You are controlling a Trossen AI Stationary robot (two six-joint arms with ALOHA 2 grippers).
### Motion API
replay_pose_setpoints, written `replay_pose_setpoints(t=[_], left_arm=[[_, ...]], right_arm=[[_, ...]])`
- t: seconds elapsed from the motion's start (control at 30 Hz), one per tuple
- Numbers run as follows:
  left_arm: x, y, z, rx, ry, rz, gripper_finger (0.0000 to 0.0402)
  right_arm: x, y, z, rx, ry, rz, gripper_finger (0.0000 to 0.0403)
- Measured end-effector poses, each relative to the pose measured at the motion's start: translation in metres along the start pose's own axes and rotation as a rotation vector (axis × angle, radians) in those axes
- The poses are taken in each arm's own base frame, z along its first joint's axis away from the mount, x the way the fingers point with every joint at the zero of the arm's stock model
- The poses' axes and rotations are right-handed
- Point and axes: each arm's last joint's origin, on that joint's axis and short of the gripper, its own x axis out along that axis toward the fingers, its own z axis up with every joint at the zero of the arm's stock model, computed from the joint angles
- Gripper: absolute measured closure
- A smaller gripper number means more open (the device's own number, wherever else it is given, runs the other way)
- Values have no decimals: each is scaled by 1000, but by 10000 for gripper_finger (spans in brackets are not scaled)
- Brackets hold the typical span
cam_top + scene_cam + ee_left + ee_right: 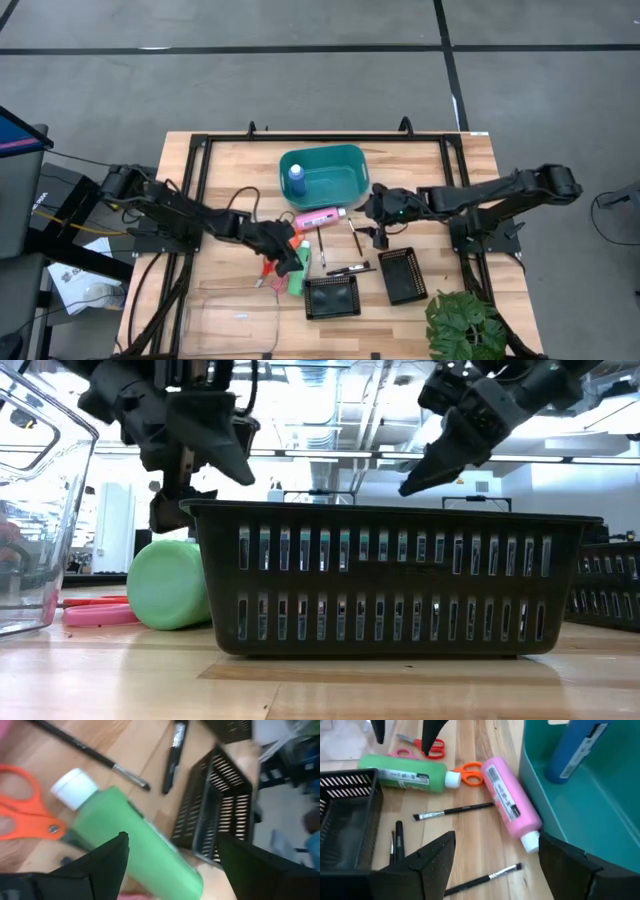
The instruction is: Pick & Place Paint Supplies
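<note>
In the high view the left gripper (283, 253) sits left of centre, fingers spread and grasping nothing, just above the green bottle (297, 281), a bright cylinder with a white cap lying flat beside a black mesh tray (332, 297). Orange scissors (470, 774) and red scissors (429, 746) lie near it. At centre the pink bottle (318, 217) rests on its side below the teal basket (352, 160), where the blue bottle (297, 179) stands. Thin dark brushes (356, 239) lie right of it. The right gripper (381, 229) hovers right of centre, jaws apart and empty.
</note>
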Motion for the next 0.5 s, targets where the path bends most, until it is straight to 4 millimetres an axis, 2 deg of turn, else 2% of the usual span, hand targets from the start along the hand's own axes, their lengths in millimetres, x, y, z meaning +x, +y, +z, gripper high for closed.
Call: replay_pose_setpoints(t=[0.2,0.3,0.5], left_arm=[[-3,-8,11,-17,35,91,111],[5,-1,9,-48,91,164,113],[25,4,12,-54,139,203,115]], right_arm=[[-6,10,-1,-33,-2,-58,138],[-6,12,-2,-43,2,-84,138],[-6,13,-3,-48,8,-90,138]])
